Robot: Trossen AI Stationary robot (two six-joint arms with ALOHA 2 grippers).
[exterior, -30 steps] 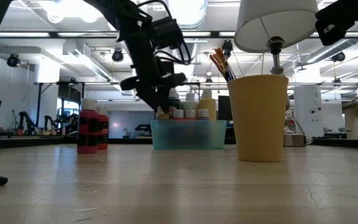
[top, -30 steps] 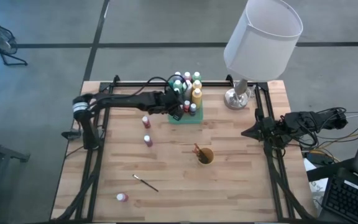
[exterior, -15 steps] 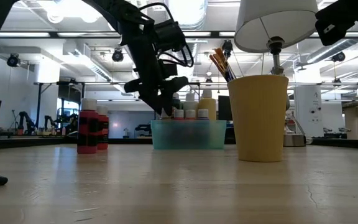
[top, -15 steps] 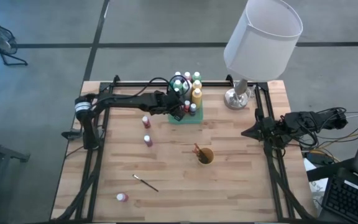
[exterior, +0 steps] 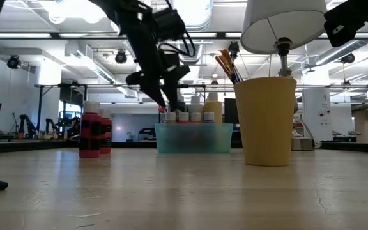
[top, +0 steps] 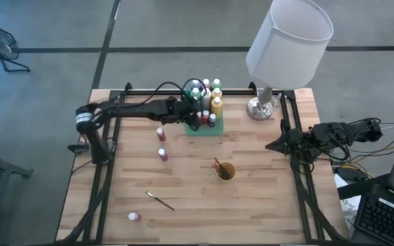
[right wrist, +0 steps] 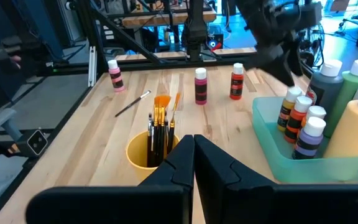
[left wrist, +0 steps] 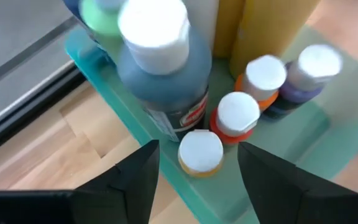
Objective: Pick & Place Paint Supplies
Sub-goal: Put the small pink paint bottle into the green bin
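Observation:
A translucent green tray (top: 204, 127) near the table's far edge holds several paint bottles (top: 215, 104). My left gripper (left wrist: 194, 180) hangs open just above the tray's near left corner (exterior: 165, 102). Its fingers stand apart on either side of a small white-capped yellow bottle (left wrist: 200, 152) that stands in the tray, and touch nothing. Two red bottles (top: 160, 132) (top: 163, 154) stand on the table left of the tray. Near the front edge stands a third bottle (top: 135, 216), with a paintbrush (top: 160, 201) lying beside it. My right gripper (right wrist: 193, 152) waits shut at the table's right edge (top: 273, 145).
A yellow cup (top: 225, 171) with orange-tipped brushes stands at mid-table, near the tray's front right. A lamp with a white shade (top: 289, 37) and a metal base (top: 260, 108) stands at the far right. Black rails (top: 108, 171) run along the table's sides.
My left gripper has risen a little from the tray's near left corner, clear of the bottle caps. The small bottle that its fingers stood around stays upright in the tray.

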